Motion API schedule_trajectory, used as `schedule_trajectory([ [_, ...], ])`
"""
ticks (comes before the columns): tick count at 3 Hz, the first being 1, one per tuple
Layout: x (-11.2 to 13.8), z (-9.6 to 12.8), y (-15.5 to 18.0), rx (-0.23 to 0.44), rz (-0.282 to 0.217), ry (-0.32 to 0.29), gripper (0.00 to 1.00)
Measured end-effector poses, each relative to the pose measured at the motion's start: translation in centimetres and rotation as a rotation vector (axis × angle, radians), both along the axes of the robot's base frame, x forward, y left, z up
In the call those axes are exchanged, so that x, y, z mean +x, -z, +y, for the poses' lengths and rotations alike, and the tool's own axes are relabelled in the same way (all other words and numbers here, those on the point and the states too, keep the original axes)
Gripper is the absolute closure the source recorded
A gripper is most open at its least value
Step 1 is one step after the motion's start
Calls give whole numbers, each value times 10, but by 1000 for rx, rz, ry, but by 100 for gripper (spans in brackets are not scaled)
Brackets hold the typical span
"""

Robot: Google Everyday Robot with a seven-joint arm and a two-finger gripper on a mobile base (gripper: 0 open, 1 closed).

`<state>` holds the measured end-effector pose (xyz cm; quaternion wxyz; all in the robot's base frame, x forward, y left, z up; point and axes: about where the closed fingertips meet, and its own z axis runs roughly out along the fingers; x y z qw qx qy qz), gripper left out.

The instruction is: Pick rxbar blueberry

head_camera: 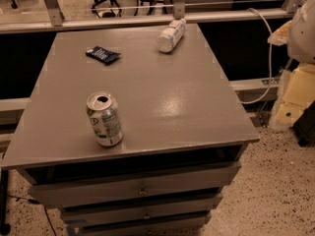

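A: What do we take in first?

B: The broad, flat grey surface (pixel 162 97) of a cabinet fills most of our view. Under its front edge we see a stack of grey drawers (pixel 142 191), each with a small knob. The cabinet stands on a pale speckled floor (pixel 280 191). Behind it runs a grey metal rail (pixel 98 22).

A: And where do we find the gripper?

B: At the right edge of our view, beyond the right side of the surface and off it. The robot's white-and-cream arm hangs there, and we take its lower, pale yellowish part for the gripper (pixel 289 107). It is released.

A: What lies on the surface?

B: Three things, well apart from one another. At the far edge, a little right of the middle, a white plastic bottle (pixel 171 35) lies on its side with its narrower end toward the rail. Near the front left stands a green-and-white metal soda can (pixel 104 119), upright, with its top opened.

A: And the smallest?

B: The rxbar blueberry (pixel 102 55), a small flat dark navy-blue rectangular wrapper with pale lettering. We see it lying flat in the far left part of the surface, left of the bottle and beyond the can, touching neither. It is well apart from the gripper, with the width of the surface between them.
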<state>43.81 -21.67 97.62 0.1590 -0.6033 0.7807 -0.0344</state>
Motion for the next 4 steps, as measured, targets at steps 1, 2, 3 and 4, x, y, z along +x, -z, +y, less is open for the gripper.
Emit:
schedule_trajectory([
  [1, 0, 0, 0, 0, 0, 0, 0],
  [2, 5, 8, -6, 24, -20, -31, 0],
  [3, 38, 51, 5, 127, -44, -82, 0],
  [4, 92, 109, 11, 230, -106, -145, 0],
])
